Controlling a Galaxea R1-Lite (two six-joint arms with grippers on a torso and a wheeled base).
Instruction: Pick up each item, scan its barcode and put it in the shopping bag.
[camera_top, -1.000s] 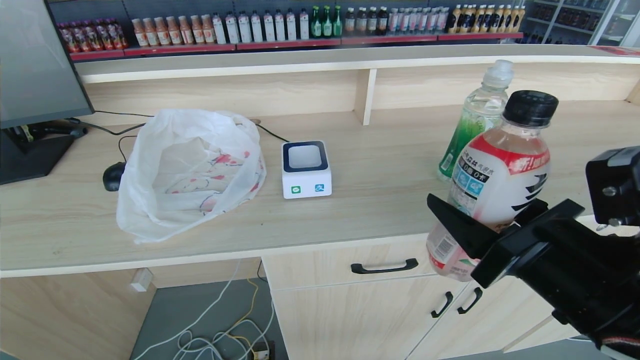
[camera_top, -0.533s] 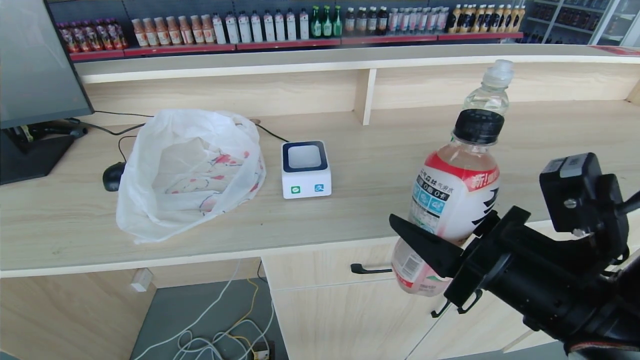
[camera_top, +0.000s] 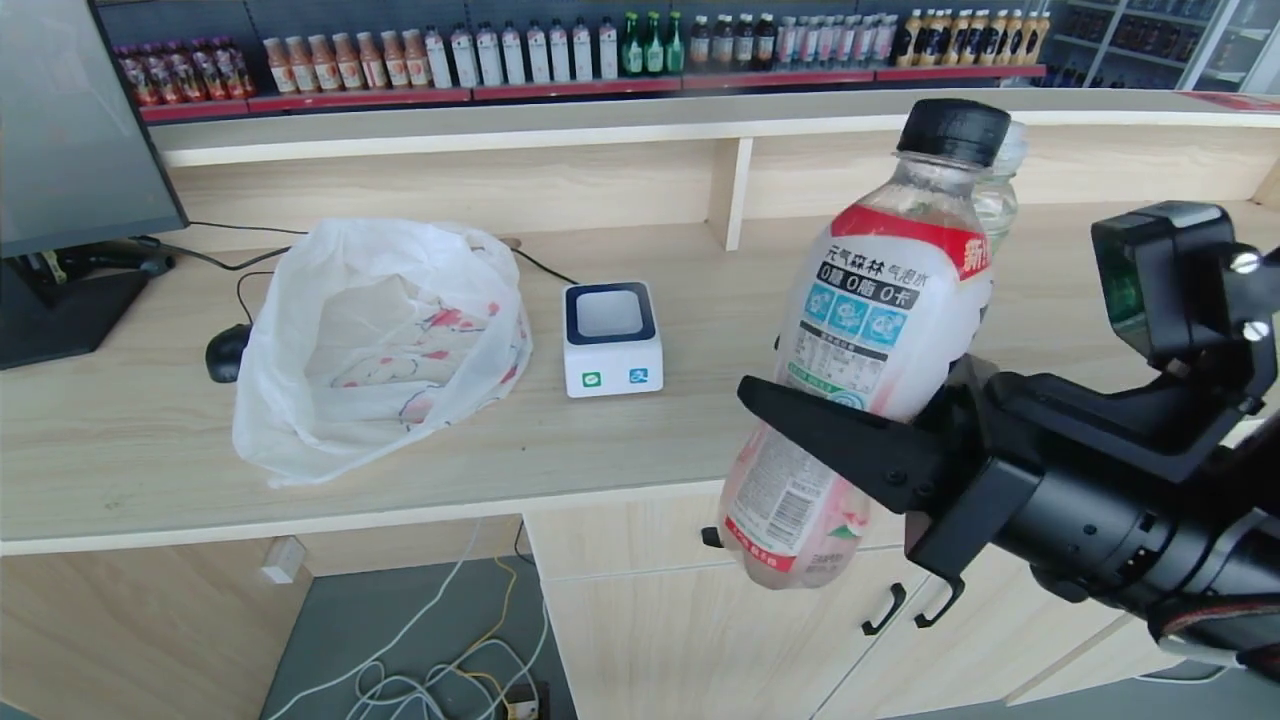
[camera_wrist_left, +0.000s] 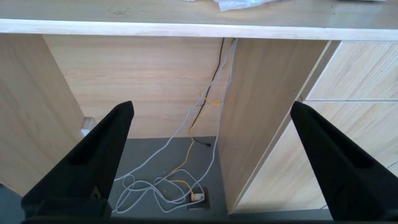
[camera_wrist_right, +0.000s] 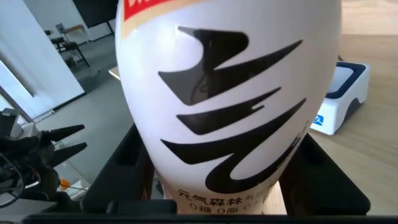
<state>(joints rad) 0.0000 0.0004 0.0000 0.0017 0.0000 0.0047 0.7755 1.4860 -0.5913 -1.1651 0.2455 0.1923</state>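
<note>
Head view: on the pale wooden counter (camera_top: 700, 430) a white plastic shopping bag (camera_top: 380, 340) stands open, with a white square scanner box (camera_top: 612, 338) just beside it. A clear pale-capped bottle (camera_top: 1003, 205) stands mostly hidden behind the held one. The right gripper (camera_top: 860, 420) clamps the middle of a pink-tinted, black-capped drink bottle (camera_top: 860, 320), which is tilted in the air to the right of the scanner. The left gripper (camera_wrist_left: 211, 124) hangs spread wide and empty, facing the cupboard under the counter.
</note>
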